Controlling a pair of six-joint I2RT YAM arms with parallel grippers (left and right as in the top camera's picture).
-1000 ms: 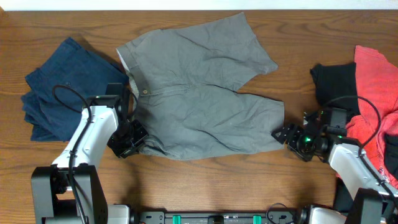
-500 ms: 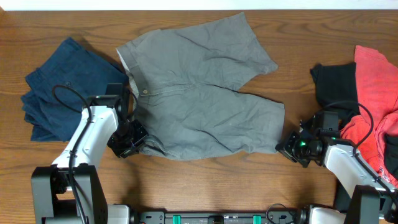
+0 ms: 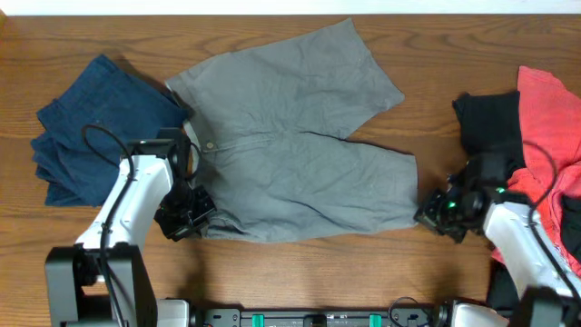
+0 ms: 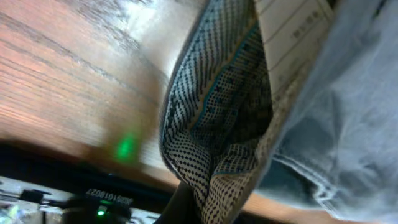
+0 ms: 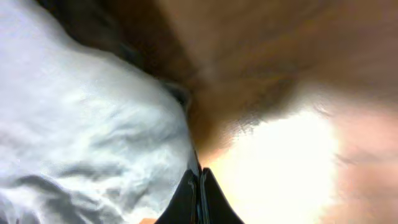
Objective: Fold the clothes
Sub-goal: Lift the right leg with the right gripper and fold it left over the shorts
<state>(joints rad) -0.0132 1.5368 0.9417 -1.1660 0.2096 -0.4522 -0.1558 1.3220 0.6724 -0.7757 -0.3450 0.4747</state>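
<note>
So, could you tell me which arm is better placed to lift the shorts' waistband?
Left, probably. The left pincer sits at the waist end of the grey shorts, whose lining fills its wrist view; the right pincer is across at a leg hem.

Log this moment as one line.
left gripper: shut on grey shorts at waist | right gripper: shut at leg hem, hold unclear | fold: not yet made

Matt cloth shorts [image 3: 300,154], glossy wood tbl [image 3: 300,272]
</note>
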